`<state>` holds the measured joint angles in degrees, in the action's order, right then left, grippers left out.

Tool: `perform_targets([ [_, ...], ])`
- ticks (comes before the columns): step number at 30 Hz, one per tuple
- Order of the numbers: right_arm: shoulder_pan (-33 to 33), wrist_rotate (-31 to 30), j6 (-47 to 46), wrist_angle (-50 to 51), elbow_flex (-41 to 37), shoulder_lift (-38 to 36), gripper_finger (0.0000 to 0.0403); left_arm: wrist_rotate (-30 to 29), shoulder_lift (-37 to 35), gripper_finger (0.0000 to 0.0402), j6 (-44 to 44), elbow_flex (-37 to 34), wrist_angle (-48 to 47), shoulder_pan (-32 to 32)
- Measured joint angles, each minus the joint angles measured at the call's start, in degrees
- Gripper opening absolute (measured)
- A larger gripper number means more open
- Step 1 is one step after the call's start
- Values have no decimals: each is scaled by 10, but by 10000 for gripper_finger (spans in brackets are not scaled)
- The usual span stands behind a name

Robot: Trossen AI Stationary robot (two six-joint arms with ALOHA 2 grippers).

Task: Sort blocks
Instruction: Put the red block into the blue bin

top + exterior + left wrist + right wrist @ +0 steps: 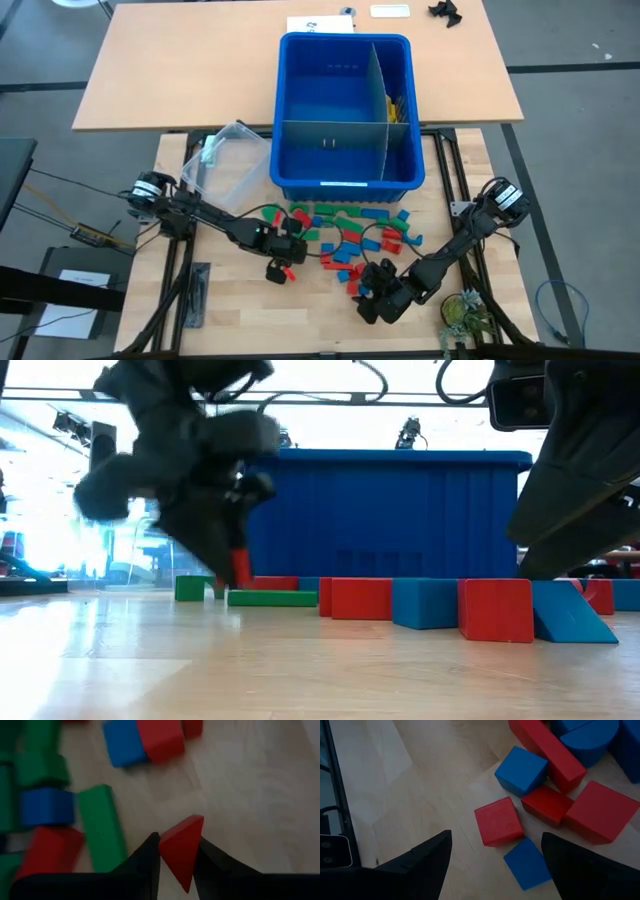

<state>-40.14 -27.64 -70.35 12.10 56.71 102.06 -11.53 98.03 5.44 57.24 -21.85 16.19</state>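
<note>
On the pale wooden worktop, in front of the blue bin, the blocks lie scattered. The left claw clenches a red wedge block, its long axis along the fingers, the thin tip pointing outward, just above the wood. The right claw hangs spread wide over red and blue cubes. Bright windows fill the room behind.

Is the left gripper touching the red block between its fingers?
Touching: the left wrist view shows both fingers of the left gripper pressed against the red block.
</note>
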Motion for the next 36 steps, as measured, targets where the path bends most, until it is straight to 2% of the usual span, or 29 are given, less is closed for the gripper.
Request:
perform_targets([
  [5,-2,-2,0,0,0,0,307,-36,-12,93,-10,104,-98,-1],
  [9,-3,-6,1,0,0,0,307,-82,-24,94,35,190,-141,-18],
  [12,-3,-8,2,0,0,0,307,-116,-37,94,69,244,-137,-51],
  [15,-3,-9,4,0,0,0,307,-125,-48,95,89,279,-95,-104],
  [25,-7,-17,5,-2,0,0,307,-112,-47,95,118,298,88,-328],
  [31,-7,-20,5,-3,0,0,307,-79,-47,95,106,298,118,-429],
  [36,-5,-20,5,-3,0,0,307,-73,-47,104,79,298,118,-487],
])
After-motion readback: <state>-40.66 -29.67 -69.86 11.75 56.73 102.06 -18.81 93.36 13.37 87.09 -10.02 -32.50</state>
